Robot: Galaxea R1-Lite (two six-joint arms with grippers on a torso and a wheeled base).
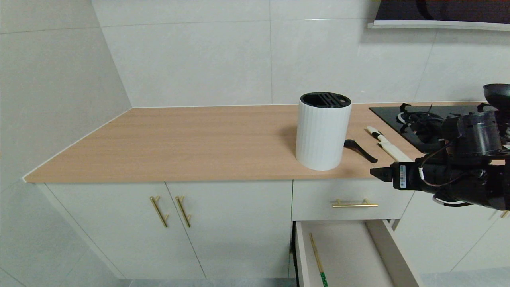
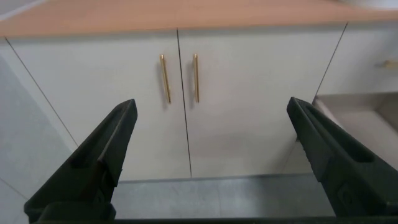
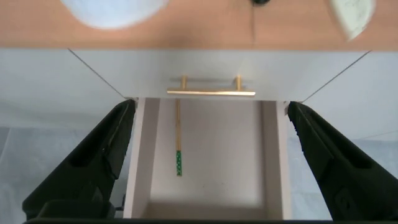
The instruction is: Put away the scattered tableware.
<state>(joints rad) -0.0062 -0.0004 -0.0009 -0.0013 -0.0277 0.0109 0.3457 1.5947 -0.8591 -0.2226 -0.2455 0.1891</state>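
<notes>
On the wooden counter (image 1: 191, 139) stands a white ribbed holder (image 1: 323, 135) with a black slotted top. Right of it lie a black-handled utensil (image 1: 360, 150) and a white knife (image 1: 388, 147). Below the counter a drawer (image 1: 346, 251) is pulled out, with a pair of chopsticks (image 1: 318, 259) lying along its left side. My right gripper (image 3: 209, 109) hovers open and empty over the drawer (image 3: 224, 162) and the chopsticks (image 3: 178, 140). The right gripper (image 1: 376, 173) sits in front of the counter edge. My left gripper (image 2: 211, 109) is open and empty, low down, facing the cabinet doors (image 2: 180, 112).
A black stove (image 1: 422, 119) occupies the counter's right end. A shut drawer with a gold handle (image 1: 354, 205) sits just above the open one. Tiled walls close the back and the left. The counter's left half is bare wood.
</notes>
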